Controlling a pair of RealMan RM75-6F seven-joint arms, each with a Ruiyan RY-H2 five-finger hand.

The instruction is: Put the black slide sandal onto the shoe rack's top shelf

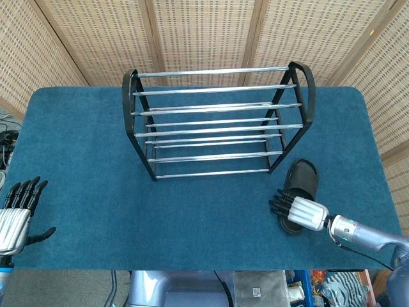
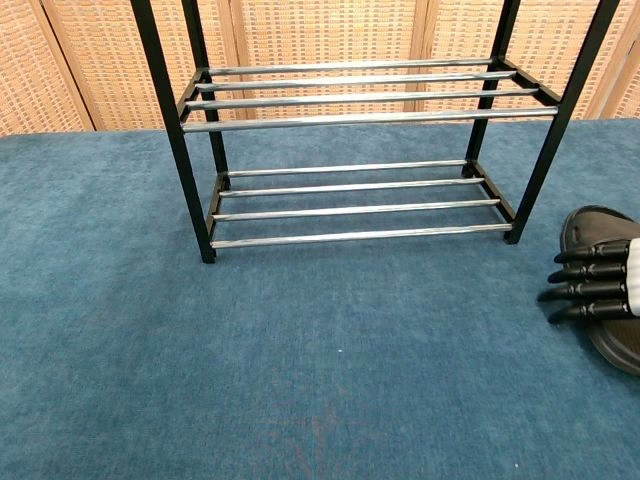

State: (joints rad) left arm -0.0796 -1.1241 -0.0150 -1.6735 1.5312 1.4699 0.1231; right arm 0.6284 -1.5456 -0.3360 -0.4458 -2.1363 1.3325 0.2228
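Blue carpeted table (image 1: 83, 147), no legible text; right hand (image 1: 299, 211) fingers straight over black sandal (image 1: 302, 179), grip unclear; left hand (image 1: 16, 214) open, empty

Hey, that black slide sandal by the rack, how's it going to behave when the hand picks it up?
The black slide sandal looks moulded and thick-soled, so probably light and fairly stiff. It lies flat on the blue carpet, so unlikely to roll. The right hand lies across it with its fingers extended; the smooth strap may slip.

One black slide sandal (image 1: 301, 185), one shoe rack (image 1: 217, 121) of seemingly three shelves, two robot hands.
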